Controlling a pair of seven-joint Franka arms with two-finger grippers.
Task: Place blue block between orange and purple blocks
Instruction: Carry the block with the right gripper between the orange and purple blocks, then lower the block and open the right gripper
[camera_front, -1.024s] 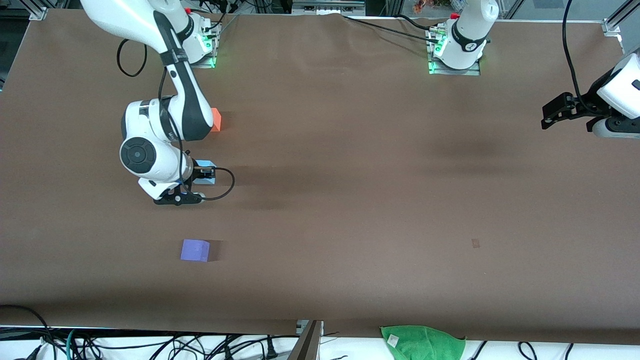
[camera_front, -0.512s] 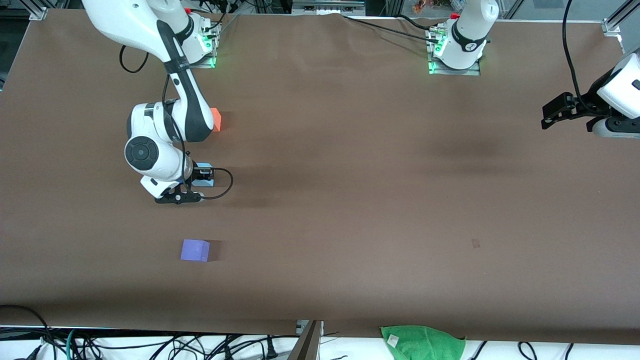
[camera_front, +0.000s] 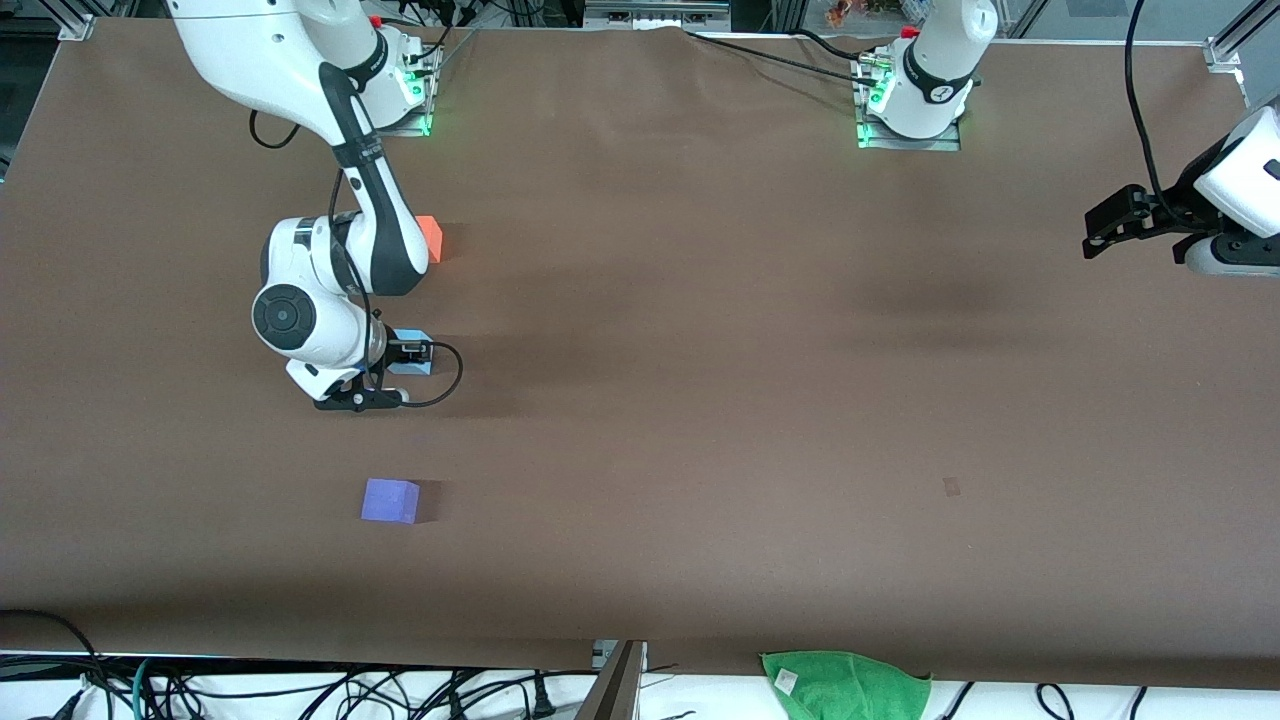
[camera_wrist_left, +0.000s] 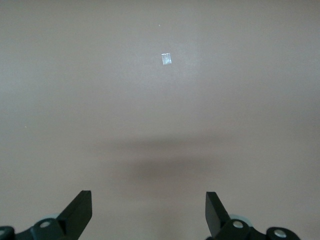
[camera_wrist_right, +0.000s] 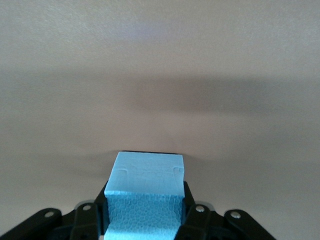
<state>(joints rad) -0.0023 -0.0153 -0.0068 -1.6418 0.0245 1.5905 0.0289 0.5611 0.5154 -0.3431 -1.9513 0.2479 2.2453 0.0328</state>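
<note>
My right gripper (camera_front: 403, 355) is shut on the sky-blue block (camera_front: 414, 339), low over the table between the orange block (camera_front: 431, 238) and the purple block (camera_front: 390, 500). In the right wrist view the blue block (camera_wrist_right: 147, 175) sits clamped between the black fingers of the right gripper (camera_wrist_right: 145, 197). The orange block is partly hidden by the right arm and lies nearer the arm bases. The purple block lies nearer the front camera. My left gripper (camera_front: 1105, 228) waits open and empty at the left arm's end of the table; it also shows in the left wrist view (camera_wrist_left: 148, 215).
A green cloth (camera_front: 845, 684) lies on the table's front edge. A small tape mark (camera_front: 950, 487) sits on the brown table cover (camera_front: 700, 350) and shows in the left wrist view (camera_wrist_left: 166, 59). Cables hang along the front edge.
The right arm's wrist has shifted a little while the blue block stays held at nearly the same spot. The left arm has not moved.
</note>
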